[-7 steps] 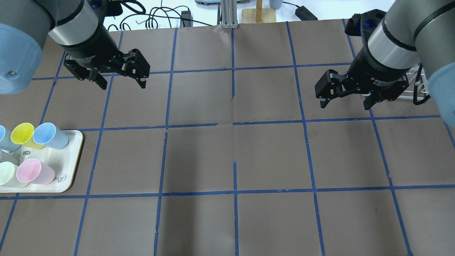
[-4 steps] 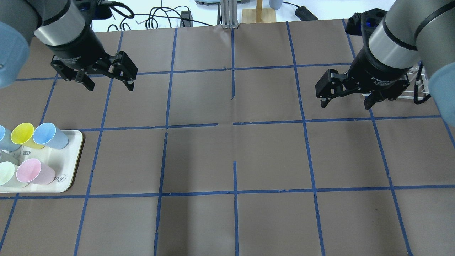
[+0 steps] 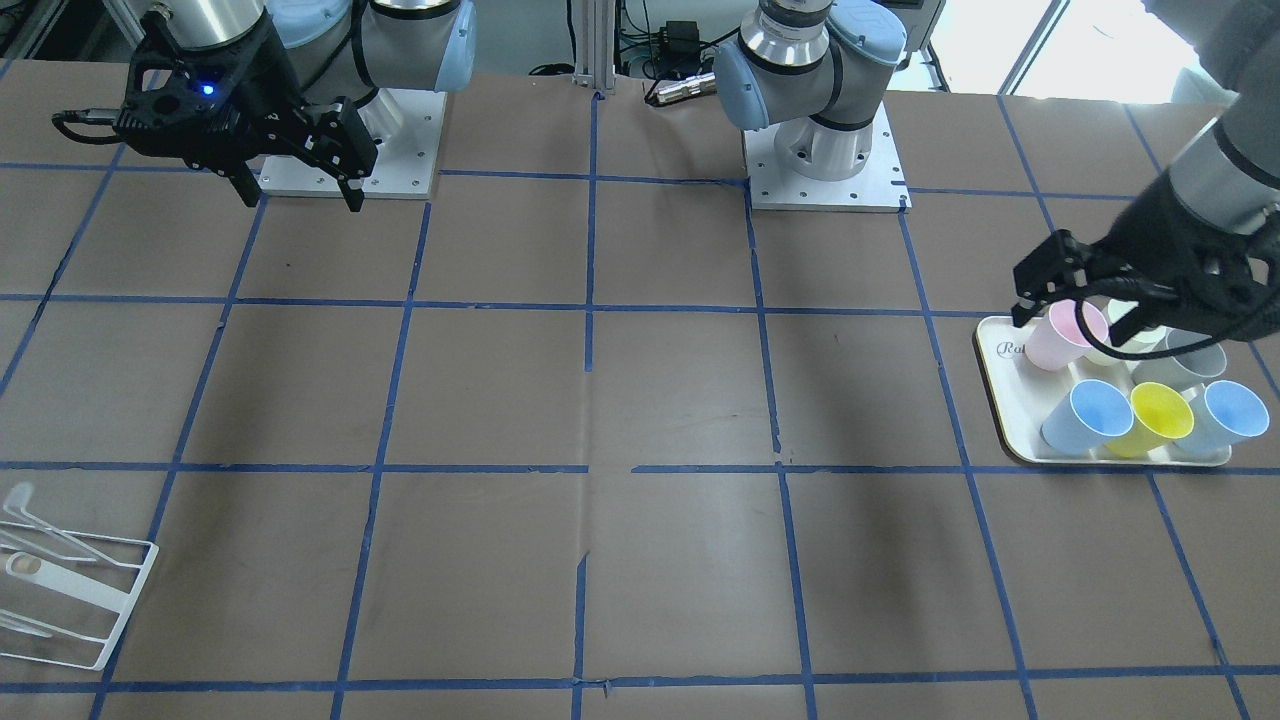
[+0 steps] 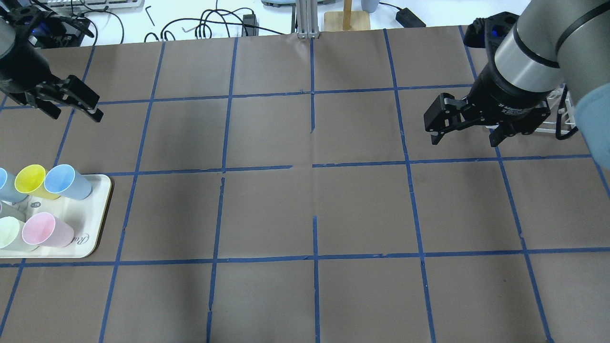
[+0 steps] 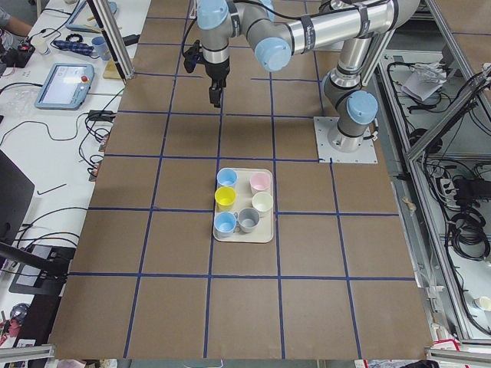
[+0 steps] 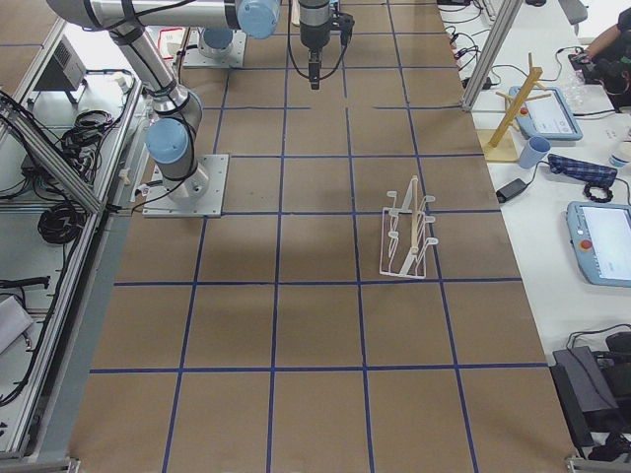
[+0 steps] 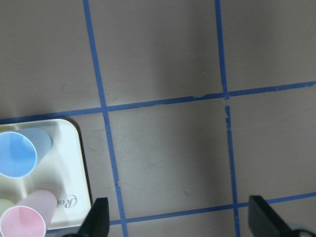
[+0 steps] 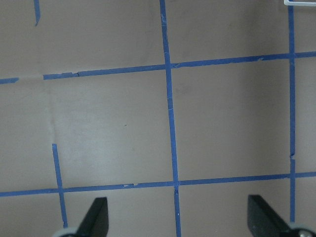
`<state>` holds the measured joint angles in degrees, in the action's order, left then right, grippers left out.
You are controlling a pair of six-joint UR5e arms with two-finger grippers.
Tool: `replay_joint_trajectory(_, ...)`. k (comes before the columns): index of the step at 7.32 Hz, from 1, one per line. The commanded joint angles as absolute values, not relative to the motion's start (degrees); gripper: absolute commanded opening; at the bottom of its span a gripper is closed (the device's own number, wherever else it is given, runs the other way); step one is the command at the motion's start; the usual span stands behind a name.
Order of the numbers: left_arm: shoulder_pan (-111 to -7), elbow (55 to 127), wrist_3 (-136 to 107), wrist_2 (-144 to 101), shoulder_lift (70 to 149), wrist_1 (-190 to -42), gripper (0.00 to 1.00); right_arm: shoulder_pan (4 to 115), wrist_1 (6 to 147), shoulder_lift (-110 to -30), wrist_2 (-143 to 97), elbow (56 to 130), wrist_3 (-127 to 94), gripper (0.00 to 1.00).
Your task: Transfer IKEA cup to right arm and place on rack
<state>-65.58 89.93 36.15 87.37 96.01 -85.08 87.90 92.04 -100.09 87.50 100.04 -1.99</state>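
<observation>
The IKEA cup is standing mouth-up on the cream tray at the left end of the table. It is sitting in the tray's row farther from the robot, between two light blue cups, and neither gripper is touching it. A pink cup is occupying the nearer row. The left gripper is hanging above the table near the tray, off its far side in the overhead view. Its jaws are standing wide apart and gripping nothing. Its wrist camera is showing bare brown table between the fingers, with the tray's corner lying at lower left. The right gripper, on the right arm, is hovering over the right half of the table. Its jaws are likewise spread wide and carrying nothing, and only taped table is showing between its fingers. The rack is standing on the table at the right end, toward the operators' side, well apart from the tray. In the overhead view the right arm is hiding most of it.
</observation>
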Motion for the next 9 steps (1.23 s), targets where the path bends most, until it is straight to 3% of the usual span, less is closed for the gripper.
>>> replay_joint_trajectory(1, -55.5, 90.08, 53.54, 86.84, 103.33, -75.11, 1.0, 87.98, 92.2, -100.02, 87.01, 99.76, -2.11, 1.0)
replay_joint_trajectory(3, -50.56, 89.39, 64.47, 86.49, 111.67, -63.34, 1.0, 87.98, 92.2, -100.02, 87.1, 99.76, -1.68, 1.0)
replay_joint_trajectory(5, -47.04, 85.72, 70.46, 82.88, 116.87, -62.13, 1.0, 87.89, 92.28, -100.02, 87.54, 99.93, -1.41, 1.0)
replay_joint_trajectory(6, -46.24, 83.08, 70.57, 82.79, 118.03, -67.79, 1.0, 87.8, 92.29, -100.02, 87.54, 99.76, -1.41, 1.0)
replay_joint_trajectory(9, -45.79, 87.26, 66.81, 83.67, 118.65, -67.8, 1.0, 87.89, 94.75, -100.02, 87.54, 100.28, -1.49, 1.0)
